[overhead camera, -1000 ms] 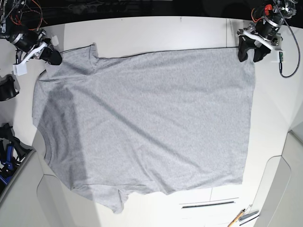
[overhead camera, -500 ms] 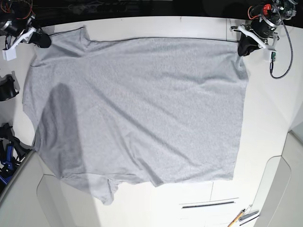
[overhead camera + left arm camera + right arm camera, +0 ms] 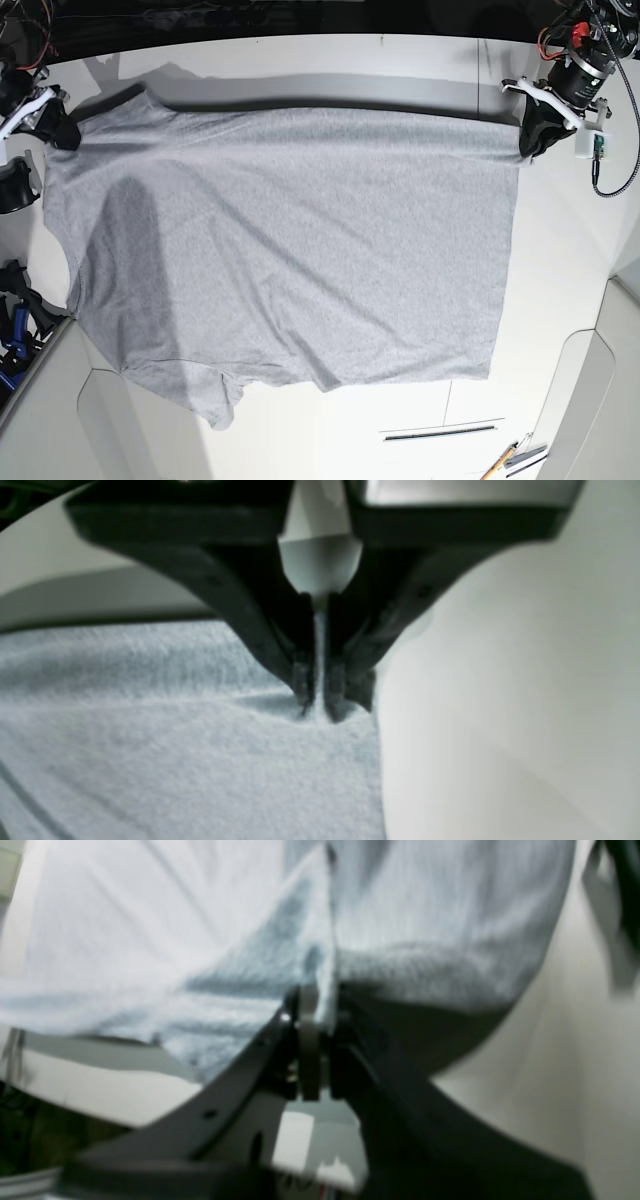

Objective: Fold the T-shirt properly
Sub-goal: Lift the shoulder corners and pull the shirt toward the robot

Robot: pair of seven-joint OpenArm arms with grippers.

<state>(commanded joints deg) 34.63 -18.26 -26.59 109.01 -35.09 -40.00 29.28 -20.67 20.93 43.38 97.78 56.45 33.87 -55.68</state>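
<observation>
From my screen I see the T-shirt [image 3: 290, 240] spread over the white table [image 3: 300, 60], with its plain grey side up; I can read no lettering, brand or label on the cloth in any view. Its far edge is lifted off the table and stretched in a straight line between the two arms, and it throws a dark band of shadow on the table behind it. The near part of the shirt lies on the table, with one sleeve [image 3: 225, 400] wrinkled at the near edge. The left gripper [image 3: 533, 138] is at the right end of the far edge; in the left wrist view the left gripper [image 3: 320, 700] has its black fingers [image 3: 302, 677] pressed nearly together with a thin fold of grey cloth between them. The right gripper [image 3: 60, 128] is at the other end, near the second sleeve; in the right wrist view, which is blurred, the right gripper [image 3: 317, 1005] also pinches a ridge of the T-shirt [image 3: 200, 940] between narrow fingers. Near the front right corner some pens [image 3: 515, 458] lie on the table, and any writing on them is too small to read.
</observation>
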